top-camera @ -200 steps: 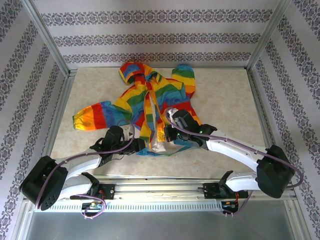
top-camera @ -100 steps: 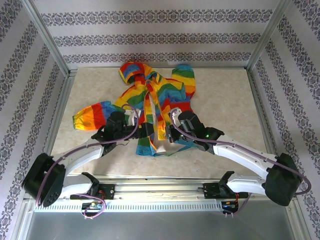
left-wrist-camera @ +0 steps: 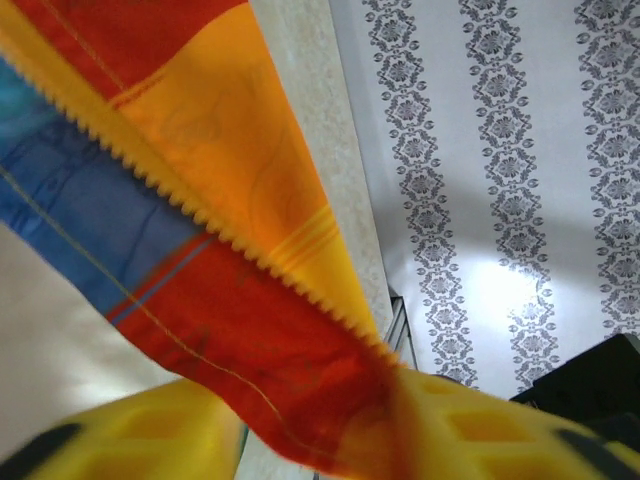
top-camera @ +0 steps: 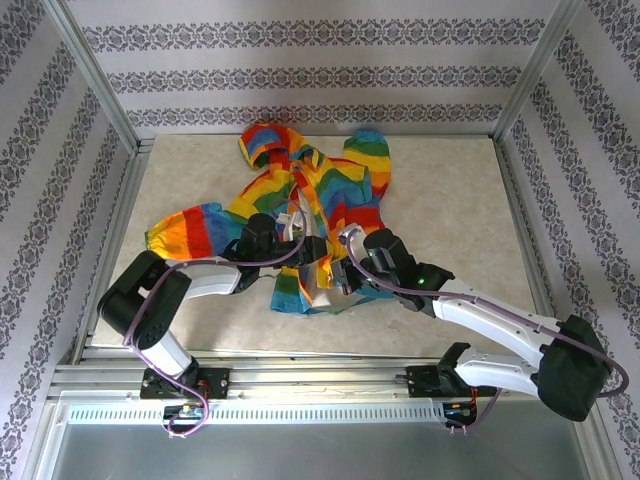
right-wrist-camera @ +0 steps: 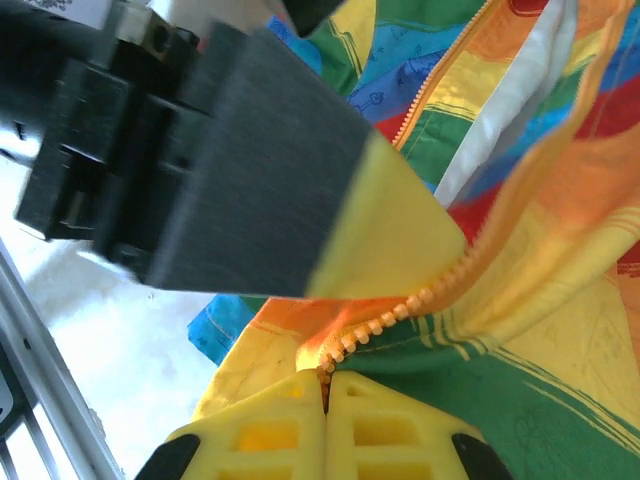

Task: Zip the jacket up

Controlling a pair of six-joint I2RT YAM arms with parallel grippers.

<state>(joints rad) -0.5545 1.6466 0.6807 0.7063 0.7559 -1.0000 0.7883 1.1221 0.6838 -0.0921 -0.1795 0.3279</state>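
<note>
The rainbow-striped jacket [top-camera: 330,185] lies open at the worktop [top-camera: 450,200] centre, toward the far edge. The left pincer [left-wrist-camera: 330,440] is closing on its front-edge fabric. The right pincer [right-wrist-camera: 325,425] is clenched on the zipper teeth [right-wrist-camera: 400,310].

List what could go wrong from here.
1. The right gripper pinches the zipper only at its fingertips, so it may slip out.
2. The left gripper sits very close, so the two could collide.
3. The jacket lies crumpled, so pulling may drag it.
</note>
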